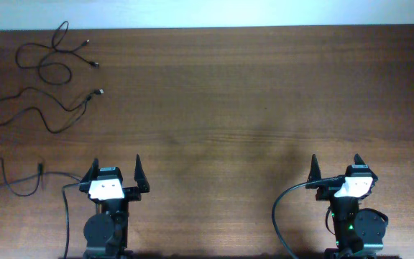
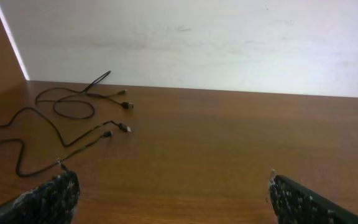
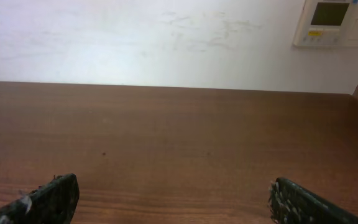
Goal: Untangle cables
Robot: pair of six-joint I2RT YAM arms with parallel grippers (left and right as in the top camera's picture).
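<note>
The left gripper [image 1: 116, 164] and the right gripper [image 1: 336, 160] both stand with their jaws wide apart and hold nothing, close to the near edge of the table [image 1: 236, 101]. The cables [image 1: 90, 64] lie as loose black strands along the left side, the nearest one reaching close to the left gripper, and all well apart from the right one. A wall panel [image 3: 333, 22] carries writing too small to read.
</note>
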